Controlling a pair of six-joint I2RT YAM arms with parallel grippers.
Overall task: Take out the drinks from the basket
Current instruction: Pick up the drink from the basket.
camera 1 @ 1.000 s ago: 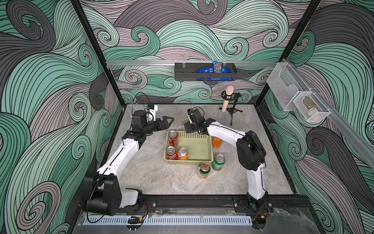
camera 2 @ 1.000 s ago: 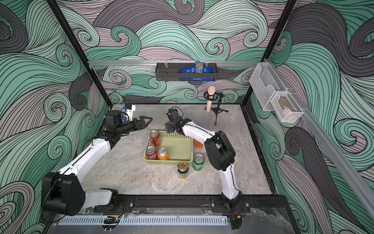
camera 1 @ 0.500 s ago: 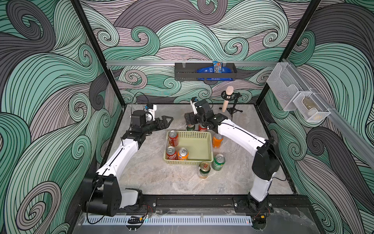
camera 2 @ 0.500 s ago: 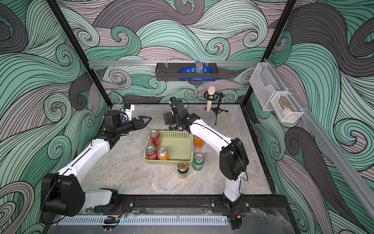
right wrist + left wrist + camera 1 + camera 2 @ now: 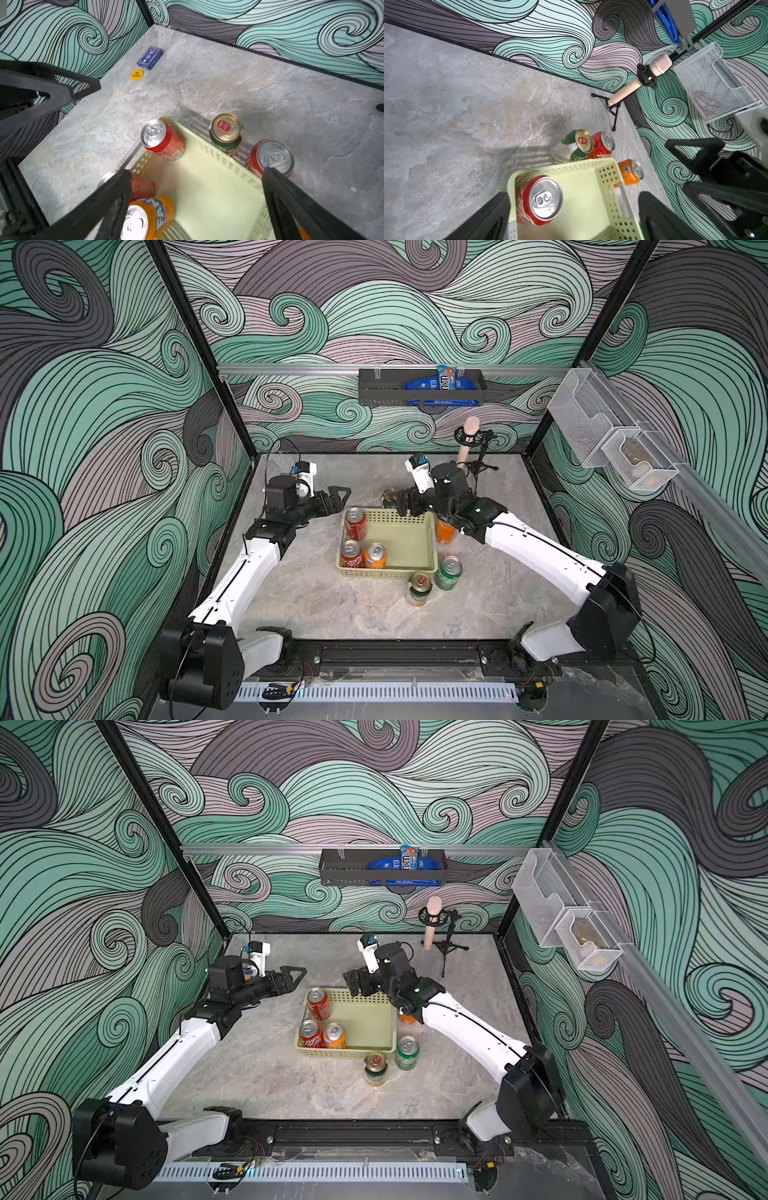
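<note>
The pale yellow-green basket (image 5: 409, 541) sits on the counter (image 5: 332, 605), and both arms reach toward its far edge. The right arm (image 5: 536, 556) stretches long and low from beyond the basket's near right corner. Its wrist is cocked up, so the right pincer (image 5: 405, 506) hovers above the far wall near the far right corner, jaws spread wide and gripping nothing. The left arm (image 5: 245, 572) extends almost straight, and the left pincer (image 5: 337, 495) is held level just beyond the far left corner, also released and empty. Along the basket's left wall inside stand a far red can (image 5: 355, 524), a near red can (image 5: 351, 553) and an orange Fanta can (image 5: 376, 556). Just behind the far wall stand a dark green-gold can (image 5: 225, 128) and a third red can (image 5: 272, 158). A second orange can (image 5: 444, 533) stands just beside the right wall. A bright green can (image 5: 449, 572) and a second dark green-gold can (image 5: 419, 588) stand by the near right corner.
</note>
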